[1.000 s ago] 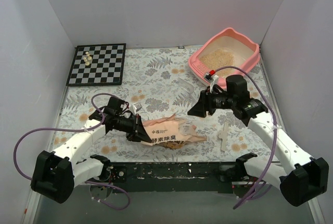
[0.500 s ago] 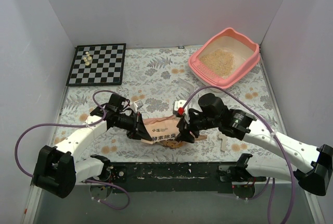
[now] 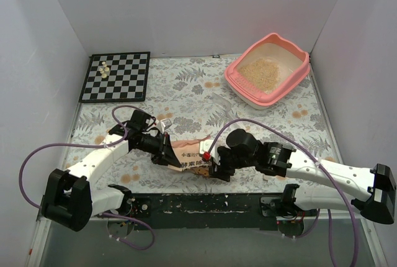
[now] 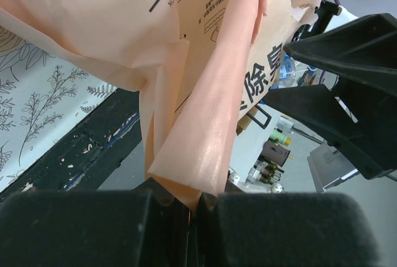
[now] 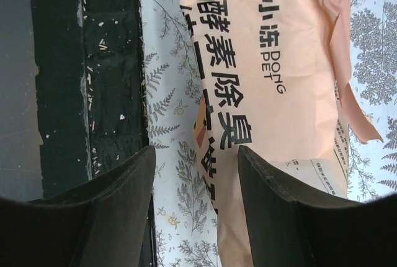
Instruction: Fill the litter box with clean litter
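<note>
Plain grey walls close in a floral-patterned tabletop (image 3: 186, 93).

From the top camera, both arms reach inward along the near edge and meet at one orange-peach printed bag (image 3: 191, 154) held up off the table near the front. The left hand (image 3: 173, 159) comes in from the left, clenched on the bag's left end. The right arm lies low and stretched across the front, and the right hand (image 3: 214, 169) sits at the bag's right end with its jaws apart. The one pink litter box (image 3: 296, 77) stands in the far right corner, well apart from both hands, with a loose pile of clean litter (image 3: 260, 71) on its pale floor. One chessboard (image 3: 115, 77) lies in the far left corner, carrying a small cluster of pale chess pieces (image 3: 104, 68).

From the left wrist camera, the left hand (image 4: 197, 202) is clamped shut on a fold of the bag (image 4: 211, 93), which rises crumpled above it. The right hand's black fingers (image 4: 347, 93) show at the right, close against the bag. The tabletop's black front edge (image 4: 93, 149) runs below.

From the right wrist camera, the right hand (image 5: 195, 152) is released, its two fingers (image 5: 279, 217) spread. One lies over the bag (image 5: 267, 81), the other over the black front edge (image 5: 80, 93), and nothing is gripped between them.
</note>
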Controlling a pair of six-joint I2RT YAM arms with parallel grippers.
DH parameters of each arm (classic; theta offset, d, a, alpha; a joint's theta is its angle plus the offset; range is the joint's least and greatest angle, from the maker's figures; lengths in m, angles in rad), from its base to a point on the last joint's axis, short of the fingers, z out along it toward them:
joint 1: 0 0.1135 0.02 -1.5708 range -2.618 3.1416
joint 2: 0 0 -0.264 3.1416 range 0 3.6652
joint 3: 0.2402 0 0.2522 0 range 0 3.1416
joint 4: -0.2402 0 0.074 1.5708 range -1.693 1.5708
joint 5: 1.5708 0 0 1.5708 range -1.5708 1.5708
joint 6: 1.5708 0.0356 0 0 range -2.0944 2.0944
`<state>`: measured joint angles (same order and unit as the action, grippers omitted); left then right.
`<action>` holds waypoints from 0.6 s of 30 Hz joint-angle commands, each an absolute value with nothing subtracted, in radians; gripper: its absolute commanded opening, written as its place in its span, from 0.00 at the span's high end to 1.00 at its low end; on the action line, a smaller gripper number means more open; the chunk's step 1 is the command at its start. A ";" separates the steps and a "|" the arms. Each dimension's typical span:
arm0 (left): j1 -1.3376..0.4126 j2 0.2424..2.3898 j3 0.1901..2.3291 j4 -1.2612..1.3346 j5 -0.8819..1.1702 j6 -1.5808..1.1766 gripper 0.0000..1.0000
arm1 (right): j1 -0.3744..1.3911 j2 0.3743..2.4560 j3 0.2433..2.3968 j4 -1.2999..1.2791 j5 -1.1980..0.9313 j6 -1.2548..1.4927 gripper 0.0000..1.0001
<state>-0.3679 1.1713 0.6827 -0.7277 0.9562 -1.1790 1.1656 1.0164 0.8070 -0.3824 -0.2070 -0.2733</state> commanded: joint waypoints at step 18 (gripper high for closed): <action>-0.342 1.186 0.860 -0.741 0.994 -1.120 0.96 | 1.140 1.132 0.696 -0.291 -0.057 -0.333 0.99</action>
<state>-0.3618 1.1938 0.7555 -0.7418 0.9955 -1.1595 1.1713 1.0943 0.7025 -0.2573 -0.0982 -0.3302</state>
